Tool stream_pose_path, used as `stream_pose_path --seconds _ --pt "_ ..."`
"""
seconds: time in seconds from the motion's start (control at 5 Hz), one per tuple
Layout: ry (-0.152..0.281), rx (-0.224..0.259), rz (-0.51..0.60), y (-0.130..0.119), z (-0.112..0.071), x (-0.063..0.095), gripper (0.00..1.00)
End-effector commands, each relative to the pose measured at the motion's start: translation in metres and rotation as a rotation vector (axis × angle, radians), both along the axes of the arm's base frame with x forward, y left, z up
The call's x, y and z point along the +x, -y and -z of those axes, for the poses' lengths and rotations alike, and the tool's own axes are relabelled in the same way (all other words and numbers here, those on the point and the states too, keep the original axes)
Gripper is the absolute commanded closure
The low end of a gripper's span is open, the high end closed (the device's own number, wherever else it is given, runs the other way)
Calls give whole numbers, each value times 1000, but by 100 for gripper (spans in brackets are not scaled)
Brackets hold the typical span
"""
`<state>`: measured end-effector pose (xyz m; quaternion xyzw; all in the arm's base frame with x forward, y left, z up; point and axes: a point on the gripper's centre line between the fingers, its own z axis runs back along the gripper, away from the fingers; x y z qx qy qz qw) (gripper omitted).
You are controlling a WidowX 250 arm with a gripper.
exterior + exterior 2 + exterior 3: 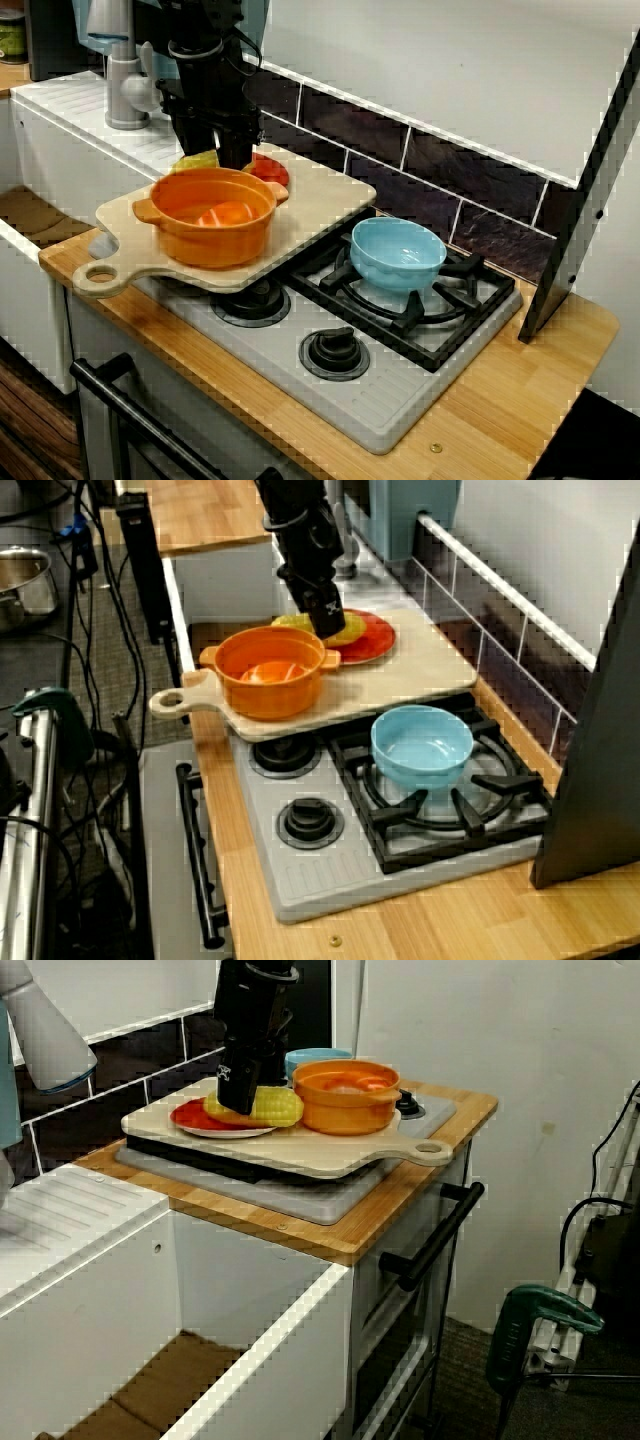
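End effector point(238, 1098) is down on the corn point(270, 1108) on the plate point(190, 1118), upper left in the view from the side. It's set about half open; can't tell whether it grips. Pot point(347, 1100) sits just right, on the same board point(310, 1150).

A kitchen set-up is shown. It is marked by a gas hob point(385, 395), dark wall tiles point(440, 170), a wooden counter point(520, 400) and a sink point(240, 1280).
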<state>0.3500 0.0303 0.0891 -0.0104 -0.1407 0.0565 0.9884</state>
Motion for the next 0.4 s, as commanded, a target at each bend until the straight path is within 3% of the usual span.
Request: stream_pose_path --seconds 0.0,0.2 --pt "81 -7 8 -7 -31 -3 100" --pt "93 -28 11 -6 -41 -1 100"
